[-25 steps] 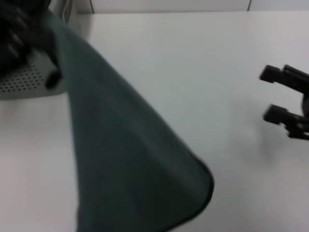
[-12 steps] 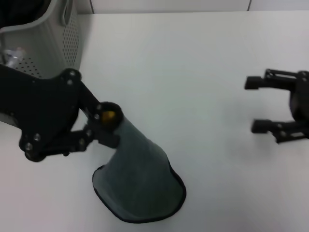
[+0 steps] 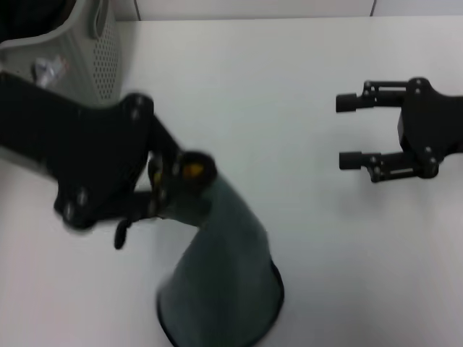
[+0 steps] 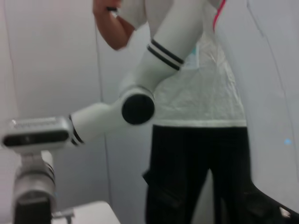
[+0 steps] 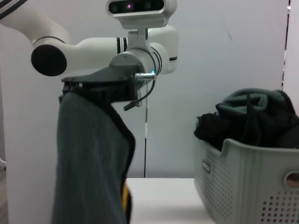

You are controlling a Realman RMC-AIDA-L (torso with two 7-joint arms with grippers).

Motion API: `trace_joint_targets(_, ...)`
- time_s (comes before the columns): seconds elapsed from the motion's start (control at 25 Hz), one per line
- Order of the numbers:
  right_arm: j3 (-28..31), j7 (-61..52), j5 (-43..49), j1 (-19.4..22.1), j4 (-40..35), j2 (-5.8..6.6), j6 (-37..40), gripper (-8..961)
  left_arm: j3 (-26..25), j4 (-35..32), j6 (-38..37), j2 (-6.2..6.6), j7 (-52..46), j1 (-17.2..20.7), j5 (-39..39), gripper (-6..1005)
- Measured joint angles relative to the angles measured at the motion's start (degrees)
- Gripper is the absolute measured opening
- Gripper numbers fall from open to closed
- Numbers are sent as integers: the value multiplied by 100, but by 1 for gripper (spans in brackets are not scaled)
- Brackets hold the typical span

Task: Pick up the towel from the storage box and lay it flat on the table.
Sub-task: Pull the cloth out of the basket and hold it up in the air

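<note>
My left gripper (image 3: 170, 189) is shut on the top of the dark green towel (image 3: 221, 282), which hangs from it in a cone down to the white table (image 3: 289, 79); its black-edged lower hem rests near the table's front edge. The right wrist view shows the same towel (image 5: 88, 158) hanging from the left gripper (image 5: 100, 88), with a bit of yellow reverse side at its edge. The light grey perforated storage box (image 3: 90, 54) stands at the far left; the right wrist view shows the storage box (image 5: 247, 182) holding more dark cloths. My right gripper (image 3: 349, 131) hovers open at the right, its fingers pointing toward the towel.
Several dark cloths (image 5: 247, 116) are heaped in the box. In the left wrist view a person (image 4: 196, 93) stands beyond the table beside a white robot arm (image 4: 126, 112).
The left gripper has moved down and shifted right with the towel. My right gripper has moved left and farther back, toward the towel.
</note>
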State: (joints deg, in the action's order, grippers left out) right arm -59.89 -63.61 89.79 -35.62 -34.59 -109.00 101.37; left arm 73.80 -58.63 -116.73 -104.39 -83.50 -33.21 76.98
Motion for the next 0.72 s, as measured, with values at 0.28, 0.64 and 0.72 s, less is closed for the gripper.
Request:
trace_joint_targets(0.28,131,-11,-64,-35,-27,-156,-103,749,-2438,25,146,-684,-114,249,72,13)
trace_joint_targets(0.64,983,54,-90,184,-257,-380,145,748,-2551,17,153,-745,-77,304,171,13)
trace_joint_targets(0.72,1059,69,-92,200,-247,-385,228,748,-2054,-54,74,-635,-80,224,536,13)
